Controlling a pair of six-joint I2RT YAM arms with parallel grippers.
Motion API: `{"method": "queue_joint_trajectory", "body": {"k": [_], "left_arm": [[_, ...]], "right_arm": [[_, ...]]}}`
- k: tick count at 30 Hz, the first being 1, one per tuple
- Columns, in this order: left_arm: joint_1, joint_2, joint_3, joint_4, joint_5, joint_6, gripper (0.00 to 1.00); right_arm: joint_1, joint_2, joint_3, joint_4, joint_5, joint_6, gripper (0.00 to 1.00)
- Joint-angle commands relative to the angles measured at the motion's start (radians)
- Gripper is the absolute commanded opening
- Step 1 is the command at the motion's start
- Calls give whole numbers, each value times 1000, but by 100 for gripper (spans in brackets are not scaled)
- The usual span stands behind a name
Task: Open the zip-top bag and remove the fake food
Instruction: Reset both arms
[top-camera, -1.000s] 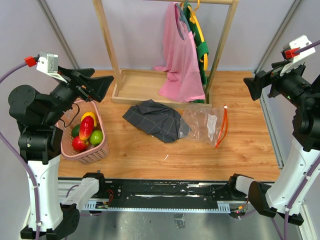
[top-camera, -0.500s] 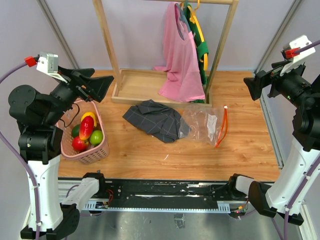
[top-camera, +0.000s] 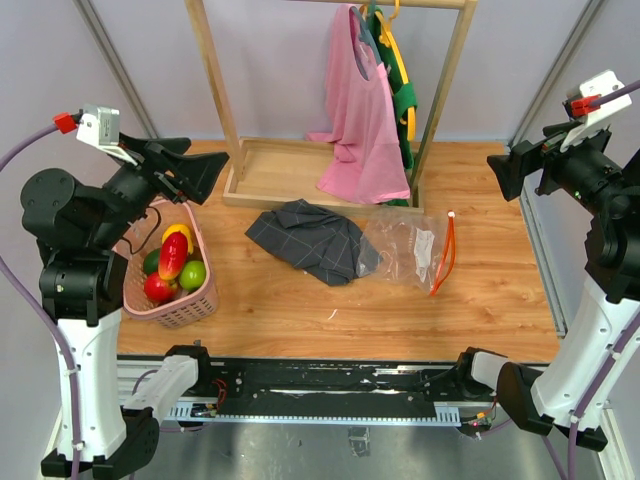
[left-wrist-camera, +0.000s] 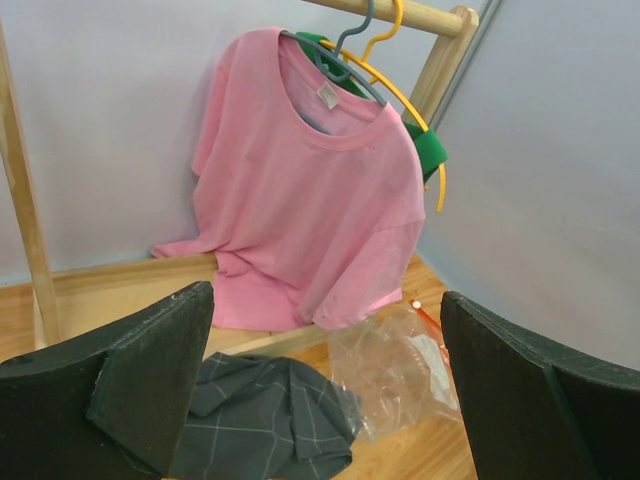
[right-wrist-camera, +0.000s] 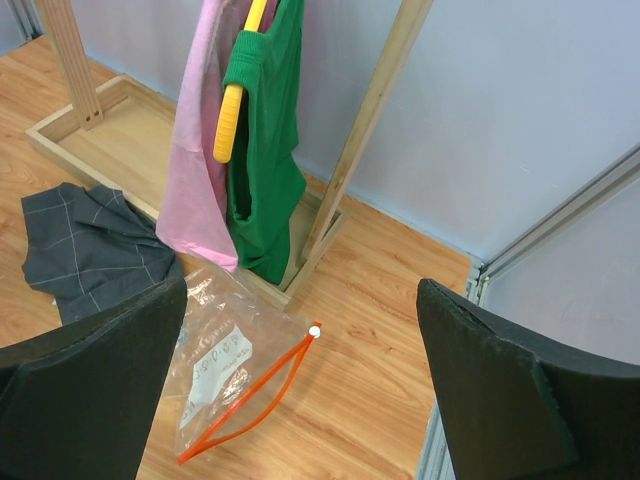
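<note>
**A:** Start at the left. What's there?

**B:** The left arm (top-camera: 70, 210) is raised over the left edge of the counter (top-camera: 300, 310). The left jaws stand wide apart in the air and hold nothing.

**A:** And under it?

**B:** A pink slotted basket (top-camera: 195, 300) sits on the counter. The fake food (top-camera: 172, 256) is inside it. A red-and-yellow mango shape lies on top, with a yellow piece behind it. There is a lime green one to the right, a red one in front and a dark green one at the left.

**A:** Moving toward the middle?

**B:** A wooden clothes rack (top-camera: 214, 90) stands at the back. It carries a pink shirt (top-camera: 358, 120) and a green garment (right-wrist-camera: 262, 150) on a yellow hanger (right-wrist-camera: 232, 110). In front of the rack a grey checked cloth (top-camera: 305, 238) lies crumpled on the counter.

**A:** Where is the zip-top bag?

**B:** The zip-top bag (top-camera: 405, 250) lies flat on the counter, right of centre. Its left end touches the cloth's right edge. Its orange zip strip (top-camera: 447, 255) runs along the right end, and a small white label (top-camera: 424, 244) shows through the plastic. From the right wrist view the two halves of the strip look slightly parted, though I cannot be sure.

**A:** And the far right?

**B:** The right arm (top-camera: 610, 230) is raised beyond the counter's right edge, well apart from the bag. The right jaws are spread wide too, with nothing between them.
</note>
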Motion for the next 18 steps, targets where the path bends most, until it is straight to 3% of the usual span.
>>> {"method": "queue_joint_trajectory", "body": {"k": [1,18], "left_arm": [[5,-5,-15,21,17,11,99],[6,-6,-33,24,26,11,99]], "right_arm": [[-14,-15,1,0,9,12,98],[-13,-32,-36,0,36,1,98]]}}
